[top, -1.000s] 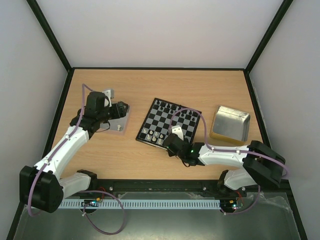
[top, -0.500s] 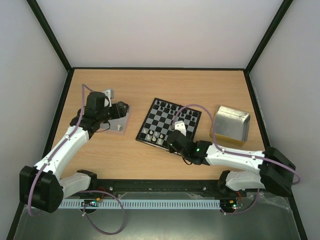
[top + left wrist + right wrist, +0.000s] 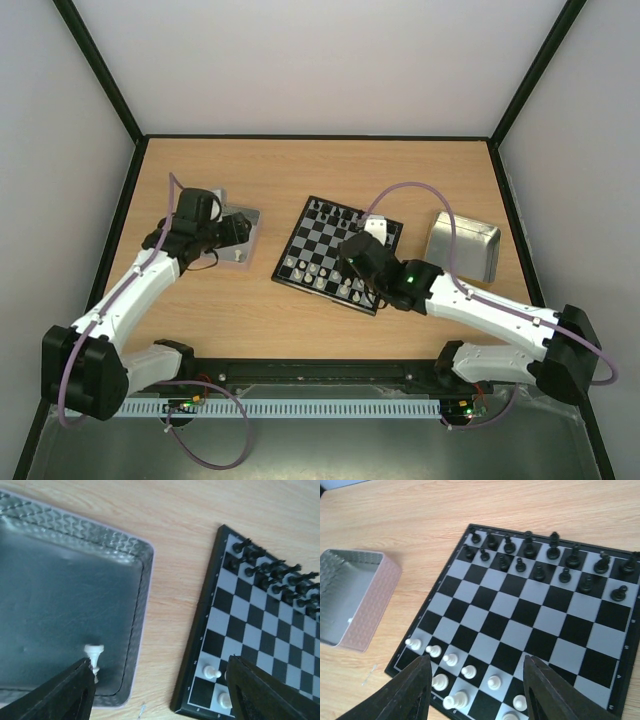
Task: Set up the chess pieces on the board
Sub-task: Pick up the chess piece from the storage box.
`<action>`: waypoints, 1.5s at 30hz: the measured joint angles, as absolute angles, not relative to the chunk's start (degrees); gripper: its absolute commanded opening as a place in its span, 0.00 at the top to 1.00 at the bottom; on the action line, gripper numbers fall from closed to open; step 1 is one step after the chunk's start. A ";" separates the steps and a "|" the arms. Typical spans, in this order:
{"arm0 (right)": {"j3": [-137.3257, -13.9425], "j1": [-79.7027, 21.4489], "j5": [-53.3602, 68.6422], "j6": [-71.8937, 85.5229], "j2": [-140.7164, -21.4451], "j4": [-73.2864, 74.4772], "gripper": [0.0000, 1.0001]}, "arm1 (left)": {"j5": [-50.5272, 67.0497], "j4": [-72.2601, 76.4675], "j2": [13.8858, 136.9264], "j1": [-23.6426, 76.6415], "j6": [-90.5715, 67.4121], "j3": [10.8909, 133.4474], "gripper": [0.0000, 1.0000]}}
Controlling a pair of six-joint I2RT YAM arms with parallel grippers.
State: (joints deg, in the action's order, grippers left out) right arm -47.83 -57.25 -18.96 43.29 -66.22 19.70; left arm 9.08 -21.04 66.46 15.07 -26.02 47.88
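Both grippers show jaws wide and empty. The left gripper (image 3: pixel 159 672) straddles the tray (image 3: pixel 146 575) corner, and one white piece (image 3: pixel 93 653) sits just beside its tray-side finger, inside the rim, seemingly upright though I cannot be sure. The right gripper (image 3: pixel 476 665) hangs over the board (image 3: pixel 520 605), well apart from that piece, so I'd call the left arm nearer for the pick

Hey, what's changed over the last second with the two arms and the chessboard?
The right end effector moved from the near edge of the board farther out over it, and its jaws opened, holding nothing. The left end effector stayed open over the left tray. The board did not move.
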 measured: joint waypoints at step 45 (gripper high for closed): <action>-63.07 -42.33 -16.62 27.88 -93.21 17.96 0.54 | 8.95 -46.59 102.78 11.33 -26.02 69.10 0.58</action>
